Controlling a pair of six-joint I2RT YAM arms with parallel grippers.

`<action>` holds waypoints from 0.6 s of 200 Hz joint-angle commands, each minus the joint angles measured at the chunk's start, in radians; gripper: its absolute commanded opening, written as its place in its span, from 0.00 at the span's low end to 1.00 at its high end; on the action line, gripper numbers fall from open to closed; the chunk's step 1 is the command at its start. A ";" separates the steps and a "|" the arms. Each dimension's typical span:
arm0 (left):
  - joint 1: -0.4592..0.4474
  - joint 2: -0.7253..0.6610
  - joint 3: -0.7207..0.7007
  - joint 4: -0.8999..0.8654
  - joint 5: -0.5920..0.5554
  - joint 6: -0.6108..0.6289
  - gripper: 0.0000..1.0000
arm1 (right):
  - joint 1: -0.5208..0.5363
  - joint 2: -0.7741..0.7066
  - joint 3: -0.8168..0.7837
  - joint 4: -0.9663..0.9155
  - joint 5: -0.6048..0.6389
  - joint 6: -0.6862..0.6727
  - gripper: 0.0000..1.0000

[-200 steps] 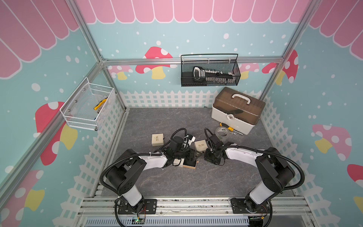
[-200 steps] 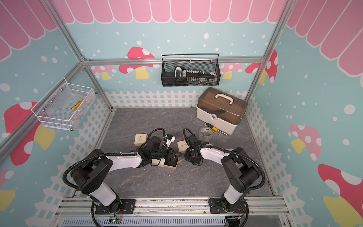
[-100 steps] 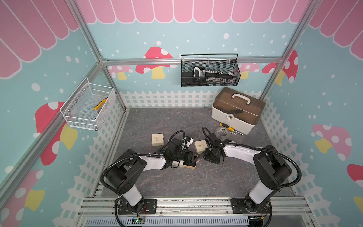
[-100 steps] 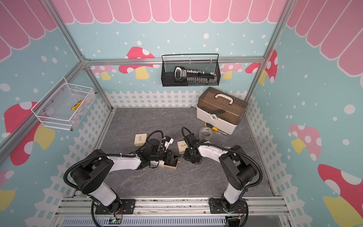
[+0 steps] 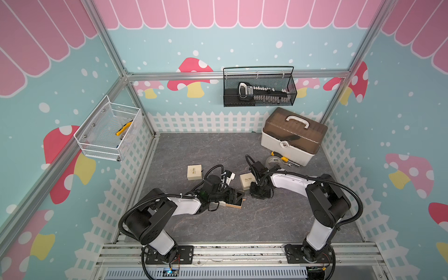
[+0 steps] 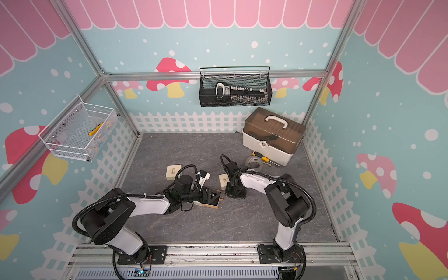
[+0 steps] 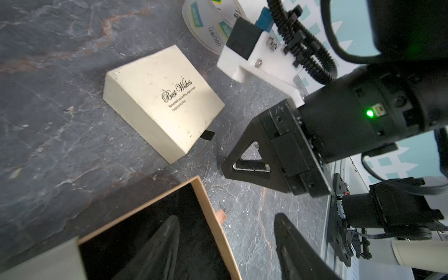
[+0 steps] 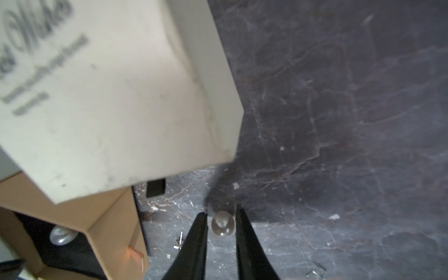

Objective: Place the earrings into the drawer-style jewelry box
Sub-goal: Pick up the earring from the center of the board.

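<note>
The jewelry box's tan drawer [image 5: 234,205] [image 6: 211,205] [image 7: 213,218] lies pulled out, black-lined. My left gripper [image 5: 238,196] [image 6: 213,196] [image 7: 226,218] is open and hovers above it, not touching it. One pearly-white earring [image 8: 60,236] rests inside the drawer. Another earring [image 8: 223,226] lies on the table just outside it. My right gripper [image 5: 252,193] [image 6: 227,192] [image 8: 220,212] points down with its fingers narrowly either side of that earring, a thin slit showing on each side. A tiny silvery metal bit [image 8: 179,241] lies next to the drawer.
A closed beige box [image 5: 246,181] [image 7: 164,106] [image 8: 109,97] stands right behind both grippers, and a second one [image 5: 194,172] further left. A tape roll [image 5: 274,161], a screwdriver [image 5: 284,159] and a toolbox [image 5: 293,135] lie at back right. Wire baskets [image 5: 259,87] [image 5: 109,131] hang on the walls.
My right gripper has turned slightly on the spot and stays low. The left arm and the drawer have hardly moved.
</note>
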 commanded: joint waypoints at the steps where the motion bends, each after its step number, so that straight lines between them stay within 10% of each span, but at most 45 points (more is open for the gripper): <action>1: -0.019 -0.039 -0.006 -0.007 -0.046 0.031 0.63 | -0.016 0.083 -0.026 -0.132 0.072 -0.030 0.23; 120: -0.049 -0.058 -0.007 -0.068 -0.089 0.088 0.64 | -0.044 0.169 0.044 -0.173 0.052 -0.072 0.21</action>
